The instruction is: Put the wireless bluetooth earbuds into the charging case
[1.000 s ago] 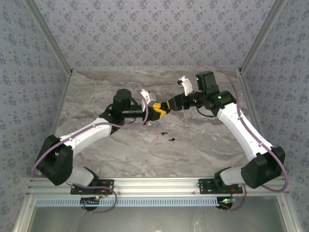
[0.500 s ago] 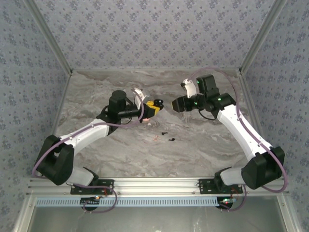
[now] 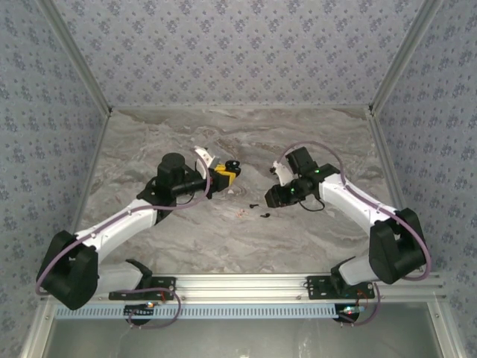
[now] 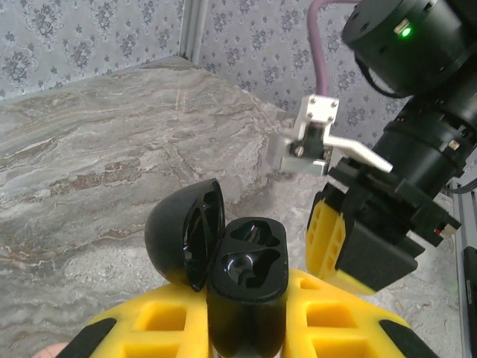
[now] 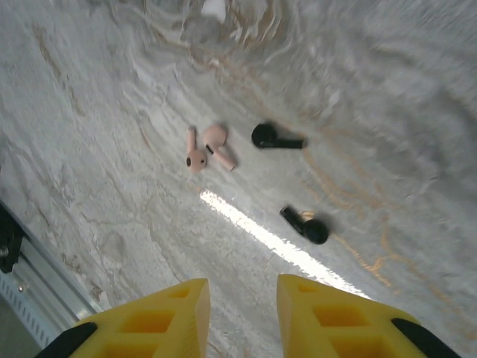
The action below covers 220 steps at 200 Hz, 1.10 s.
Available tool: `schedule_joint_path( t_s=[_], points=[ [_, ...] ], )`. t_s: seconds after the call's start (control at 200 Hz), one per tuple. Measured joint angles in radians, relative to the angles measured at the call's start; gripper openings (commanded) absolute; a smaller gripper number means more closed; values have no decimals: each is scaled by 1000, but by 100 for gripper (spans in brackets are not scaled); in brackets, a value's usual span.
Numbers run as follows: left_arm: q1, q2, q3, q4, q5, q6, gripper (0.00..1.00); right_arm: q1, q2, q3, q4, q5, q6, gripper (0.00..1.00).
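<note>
Marbled worktop (image 3: 141, 142), patterned walls (image 3: 238, 52), left end effector (image 4: 246, 324) gripping open charging case (image 4: 247, 272) pointing mouth-outward, right end effector (image 5: 242, 302) narrowly parted over earbuds (image 5: 274, 137).

- Grey-and-cream marble-patterned desk (image 3: 149, 142): glossy, with a bright streak of reflected light in the right wrist view.
- Two tiny black stemmed earbuds lie flat on the desk, near each other but apart: one (image 5: 276, 138), the other (image 5: 305, 225).
- Two small pale-pink stemmed earbuds (image 5: 196, 158) lie close together, just beside the black ones.
</note>
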Motion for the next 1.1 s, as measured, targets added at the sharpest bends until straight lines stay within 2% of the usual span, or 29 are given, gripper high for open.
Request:
schedule_joint_path(
  t_s=[0.365,1.099],
  points=[
    [-26,-48,-43,-33,-68,-13,20,121,97,-58,80,-29,65,19],
    [-29,-49,-43,-44,-85,-13,21,122,257,-44,97,121,102,16]
  ],
)
